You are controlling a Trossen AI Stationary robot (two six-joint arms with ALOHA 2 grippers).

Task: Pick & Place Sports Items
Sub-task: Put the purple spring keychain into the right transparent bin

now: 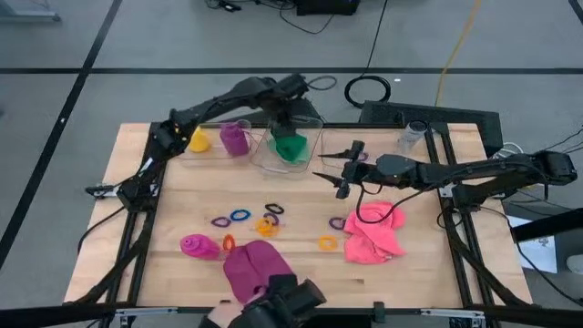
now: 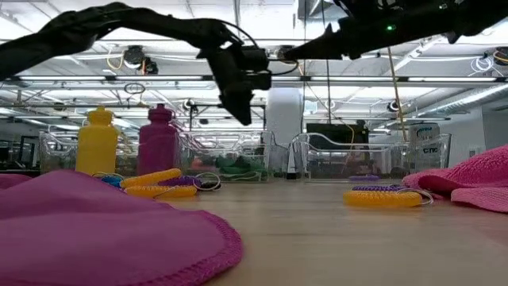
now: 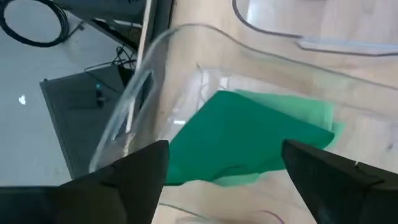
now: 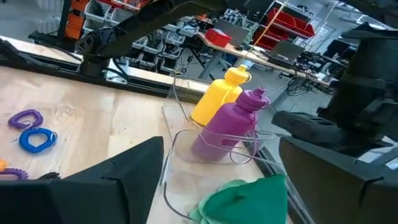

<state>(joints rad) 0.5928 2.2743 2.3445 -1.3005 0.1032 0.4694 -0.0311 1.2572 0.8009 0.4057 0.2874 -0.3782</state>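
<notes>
On the wooden worktop (image 1: 182,214), from left to right: a yellow bottle (image 1: 197,138) and a purple bottle (image 1: 235,138) stand together in a clear bin (image 1: 211,153) along the far edge; just beside it, a second clear bin (image 1: 266,157) holds a green cloth (image 1: 291,147); the left gripper (image 1: 285,121) hangs directly over that bin, its jaws spread wide with nothing between them, the green cloth lying below and between the two fingers (image 3: 127,180) in the left wrist view, apart from both.

Nearer the front edge, a magenta bottle (image 1: 197,246) lies on its side beside an orange ring (image 1: 229,242); a magenta cloth (image 1: 257,271) is spread next to it; purple (image 1: 219,220), blue (image 1: 240,216) and other small rings are scattered at mid-worktop, with a yellow ring (image 1: 327,242) further right.

The right gripper (image 1: 333,173) is held above the worktop near the green-cloth bin, jaws wide and empty, pointing toward the bins; the pink cloth (image 1: 373,232) lies crumpled below that arm's forearm, well apart from the jaws.

A third clear bin (image 2: 373,159) shows at the back in the low view; inside it, a white container (image 2: 425,139) carries dark lettering that cannot be made out; no other writing can be read.
</notes>
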